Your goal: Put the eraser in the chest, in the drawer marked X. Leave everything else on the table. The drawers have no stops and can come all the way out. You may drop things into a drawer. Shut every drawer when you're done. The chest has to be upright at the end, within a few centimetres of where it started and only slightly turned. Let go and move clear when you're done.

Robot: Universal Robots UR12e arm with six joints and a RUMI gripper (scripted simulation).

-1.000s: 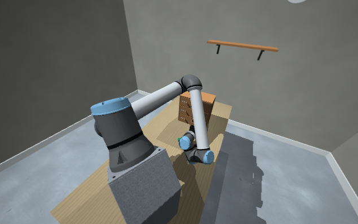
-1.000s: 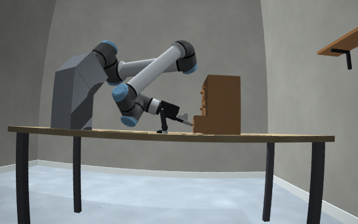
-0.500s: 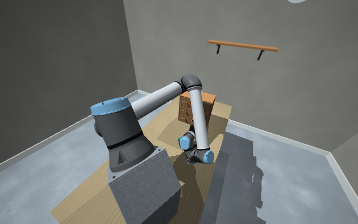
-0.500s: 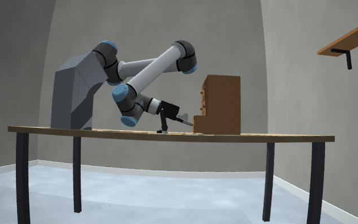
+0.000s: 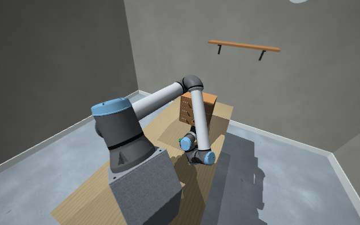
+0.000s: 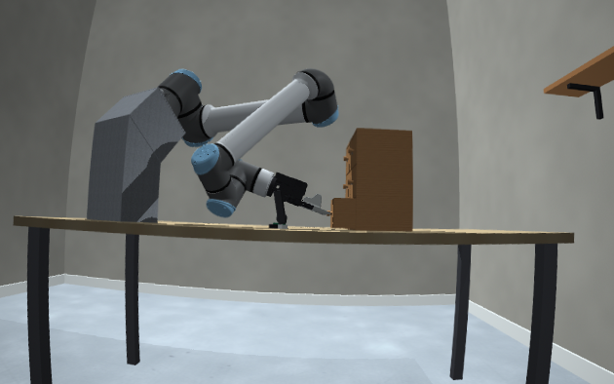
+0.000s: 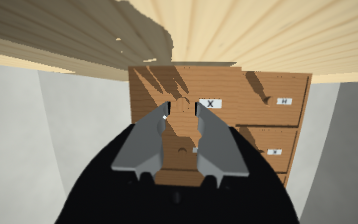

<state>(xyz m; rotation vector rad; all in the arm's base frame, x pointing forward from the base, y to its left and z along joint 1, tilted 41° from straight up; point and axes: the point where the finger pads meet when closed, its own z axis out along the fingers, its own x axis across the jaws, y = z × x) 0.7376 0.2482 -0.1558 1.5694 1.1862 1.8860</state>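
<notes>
Grey walls, a wooden table [image 6: 453,237], a chest [image 6: 385,171] standing upright near its far end. Lowest drawer [image 6: 343,214] drawn part-way out of the front, marked X [image 7: 210,103] in the wrist view.

End effector [image 6: 327,211] level with that drawer's knob [image 7: 182,106], one jaw on each side. Released, by the look of it: narrow slivers of daylight between jaws and knob, nothing clenched.

Small green thing [image 5: 180,140] on the table beside the wrist, likely the eraser, mostly hidden by the arm. Shape and long axis impossible to tell from here.

Key relation: eraser behind the end effector, back toward the base, on the side away from the chest. Drawer mouth ahead and below, opening upward. So probably a retreat from the knob first, then a turn back and down to the eraser, then a carry forward over the open drawer for a drop. Only one arm, so no choice of reach.
</notes>
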